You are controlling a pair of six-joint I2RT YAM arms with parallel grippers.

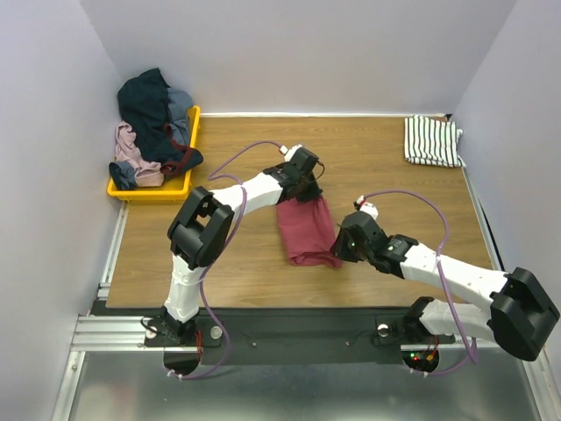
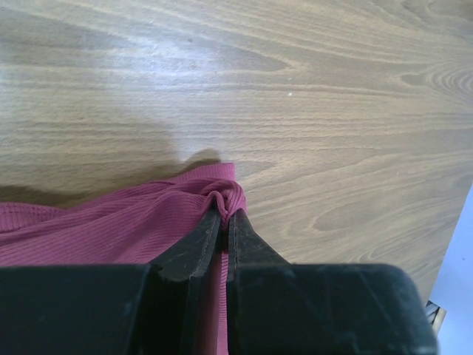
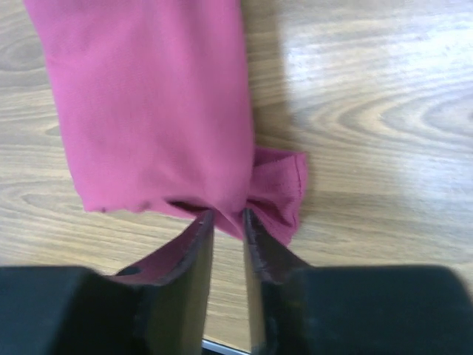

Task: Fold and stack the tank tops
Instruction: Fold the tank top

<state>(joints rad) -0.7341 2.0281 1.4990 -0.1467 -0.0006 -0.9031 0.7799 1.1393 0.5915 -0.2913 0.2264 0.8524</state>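
Note:
The dark red tank top (image 1: 305, 230) lies partly folded in a narrow strip on the wooden table (image 1: 394, 189). My left gripper (image 1: 301, 188) is shut on its far edge; in the left wrist view the jaws (image 2: 225, 213) pinch a bunched fold of the red cloth (image 2: 111, 229). My right gripper (image 1: 343, 249) is at its near right corner; in the right wrist view the narrowly parted jaws (image 3: 228, 220) are opening to let go of a fold of the red cloth (image 3: 148, 103). The white striped tank top (image 1: 432, 140) lies folded at the far right corner.
A yellow tray (image 1: 151, 189) heaped with dark and pink clothes stands at the far left. Walls close in the table on the left, far and right sides. A metal rail (image 1: 114, 254) runs along the table's left edge.

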